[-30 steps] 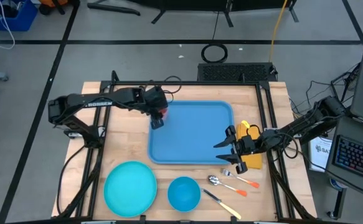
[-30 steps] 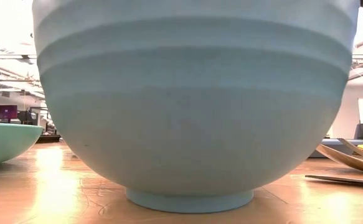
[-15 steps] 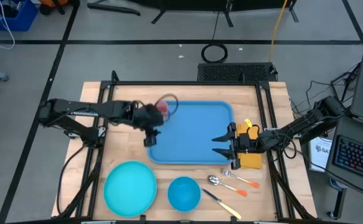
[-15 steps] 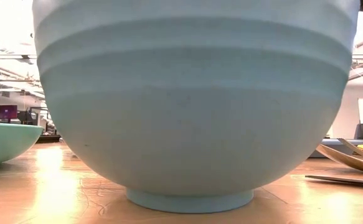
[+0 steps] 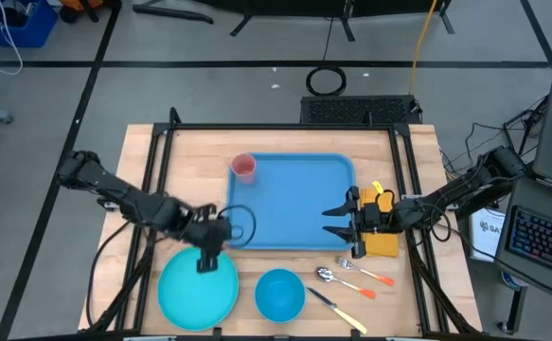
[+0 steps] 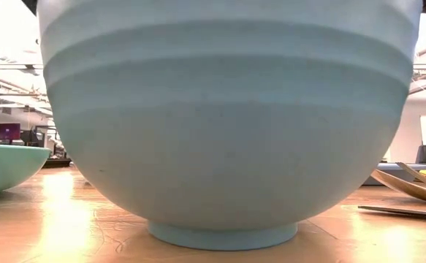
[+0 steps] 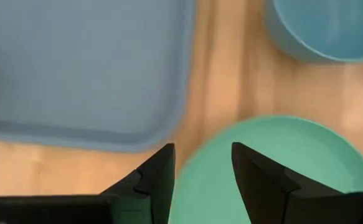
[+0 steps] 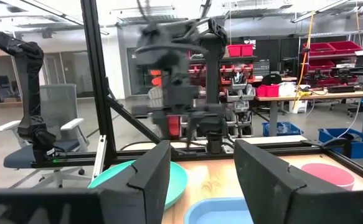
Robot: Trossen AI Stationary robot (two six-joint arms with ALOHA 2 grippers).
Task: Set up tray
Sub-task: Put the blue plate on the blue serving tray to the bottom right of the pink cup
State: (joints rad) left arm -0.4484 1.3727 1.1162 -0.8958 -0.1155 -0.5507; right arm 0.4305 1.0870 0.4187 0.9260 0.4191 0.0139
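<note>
Your left gripper (image 5: pixel 206 262), fingers spread and empty, hovers over the plate (image 5: pixel 197 288) just beside the tray (image 5: pixel 290 202) (probably light, stiff, slippery plastic), so pinch its raised rim.

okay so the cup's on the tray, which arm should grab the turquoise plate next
Left, probably. The left gripper hangs open right over the turquoise plate's rim, empty. The right gripper waits at the tray's far edge, across the table from the plate.
</note>
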